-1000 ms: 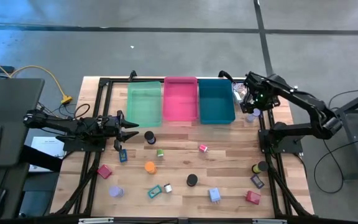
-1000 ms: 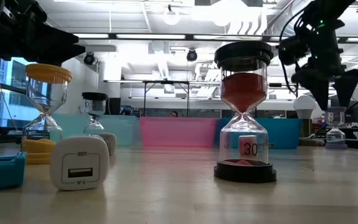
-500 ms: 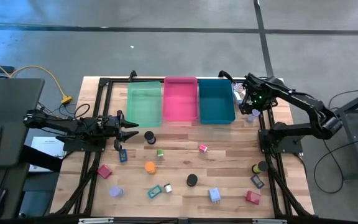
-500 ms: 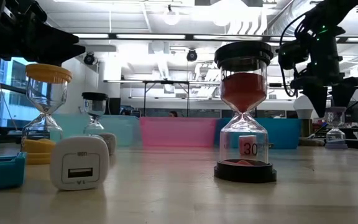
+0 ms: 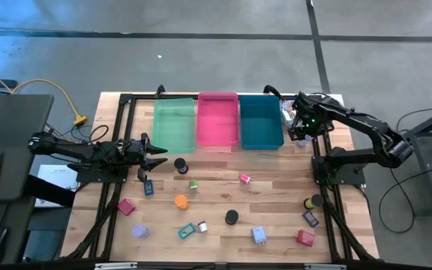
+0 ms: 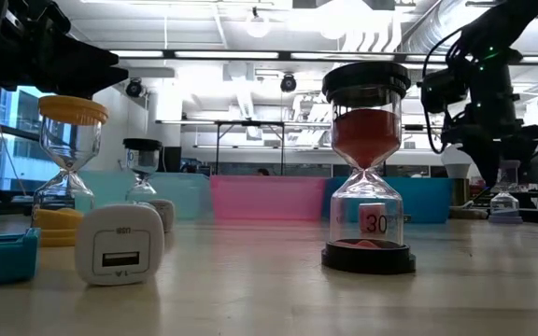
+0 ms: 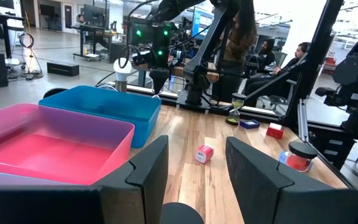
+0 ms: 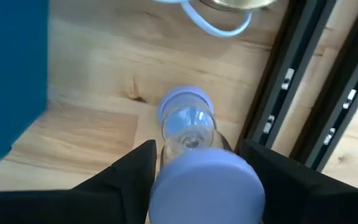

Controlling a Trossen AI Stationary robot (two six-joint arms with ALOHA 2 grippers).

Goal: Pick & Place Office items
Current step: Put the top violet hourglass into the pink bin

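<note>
Lavender-capped hourglass [image 8: 191, 134], one, sits between right gripper's [image 8: 194, 168] spread fingers beside three trays [image 5: 217, 120]; left gripper [image 7: 194, 165] hangs half-open, empty.

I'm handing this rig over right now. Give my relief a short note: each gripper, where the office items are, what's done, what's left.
Right gripper: beside the teal tray, its open fingers either side of the pale purple hourglass standing on the table; not yet clamped.
Left gripper: waiting open at the left edge, holding nothing.
Items: still scattered across the front of the table, among them an orange one, a black one and a red block.
Done: nothing shows in the green tray, the pink tray or the teal one.
Left: grip the hourglass, place it, then clear the rest.
</note>
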